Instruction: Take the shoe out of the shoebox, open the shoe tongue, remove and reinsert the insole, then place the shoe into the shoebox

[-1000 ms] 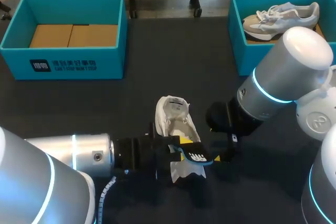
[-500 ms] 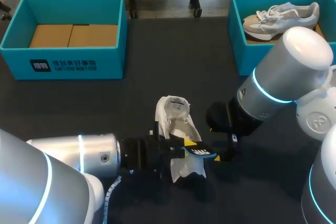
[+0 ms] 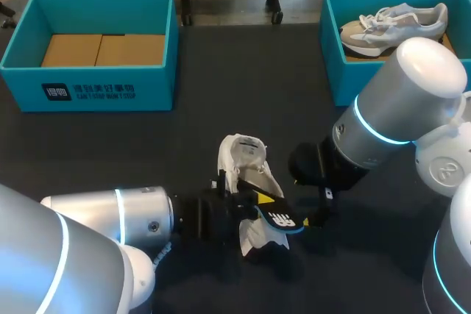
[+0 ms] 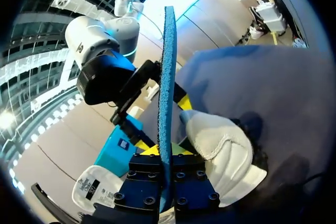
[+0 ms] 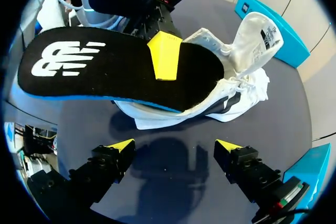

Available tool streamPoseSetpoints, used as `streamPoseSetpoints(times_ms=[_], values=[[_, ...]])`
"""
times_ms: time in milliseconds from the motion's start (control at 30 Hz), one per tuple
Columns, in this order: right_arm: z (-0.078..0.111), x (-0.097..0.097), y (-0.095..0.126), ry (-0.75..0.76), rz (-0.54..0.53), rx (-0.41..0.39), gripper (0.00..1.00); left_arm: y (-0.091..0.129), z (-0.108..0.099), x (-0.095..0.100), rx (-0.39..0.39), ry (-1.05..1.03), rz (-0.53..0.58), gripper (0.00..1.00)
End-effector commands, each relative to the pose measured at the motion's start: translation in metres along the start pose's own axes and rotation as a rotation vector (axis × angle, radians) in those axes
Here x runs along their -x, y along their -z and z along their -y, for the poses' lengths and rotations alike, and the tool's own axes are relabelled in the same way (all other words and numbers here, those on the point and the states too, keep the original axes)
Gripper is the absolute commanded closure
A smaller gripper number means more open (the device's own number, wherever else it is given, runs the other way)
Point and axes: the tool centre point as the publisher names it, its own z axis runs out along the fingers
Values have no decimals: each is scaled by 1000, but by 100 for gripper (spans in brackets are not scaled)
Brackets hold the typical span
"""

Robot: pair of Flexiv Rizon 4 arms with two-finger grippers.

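A white shoe [image 3: 246,174] lies on the dark table [image 3: 243,86] near the front middle, its tongue pulled up. My left gripper [image 3: 259,206] comes in from the left and is shut on the black, blue-edged insole [image 3: 278,219], which sticks out of the shoe's opening toward the right. The left wrist view shows the insole [image 4: 168,77] edge-on, clamped in my left gripper [image 4: 165,153], with the shoe [image 4: 223,150] beside it. My right gripper [image 5: 173,148] stands open just short of the insole [image 5: 105,72] and shoe [image 5: 247,56], holding nothing.
A teal shoebox [image 3: 88,90] lined with cardboard stands at the back left. A second teal box [image 3: 335,64] at the back right holds another pale shoe [image 3: 394,23]. My right arm [image 3: 383,115] hangs over the table's right side.
My left gripper has closed on the insole and the arm has slid a little to the right, working the insole back into the shoe. The right arm has stayed still.
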Motion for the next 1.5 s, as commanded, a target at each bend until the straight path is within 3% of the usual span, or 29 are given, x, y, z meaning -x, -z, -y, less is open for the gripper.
streamPoseSetpoints(times_ms=[33,167,300,367,433,500,567,667,967,1000,1033,1500], values=[[1,-1,0,0,1,2,0,-7,-7,-1,29,-9,0,100],[1,-1,0,0,1,2,0,-5,-13,2,45,-7,6,100],[1,-1,0,0,1,2,0,2,-8,6,6,62,-3,100],[1,-1,0,0,1,2,0,4,-4,7,-11,102,-10,81],[1,-1,0,0,1,2,0,7,0,9,-24,133,-16,68],[1,-1,0,0,1,2,0,10,5,9,-28,138,-18,65],[1,-1,0,0,1,2,0,12,11,10,-40,146,-22,66],[1,-1,0,0,1,2,0,14,19,11,-51,145,-25,77],[1,-1,0,0,1,2,0,9,35,7,-70,99,-14,85],[1,-1,0,0,1,2,0,8,35,6,-63,82,-15,97],[1,-1,0,0,1,2,0,7,35,6,-64,84,-16,100],[1,-1,0,0,1,2,0,-5,7,-2,-28,-106,4,100]])
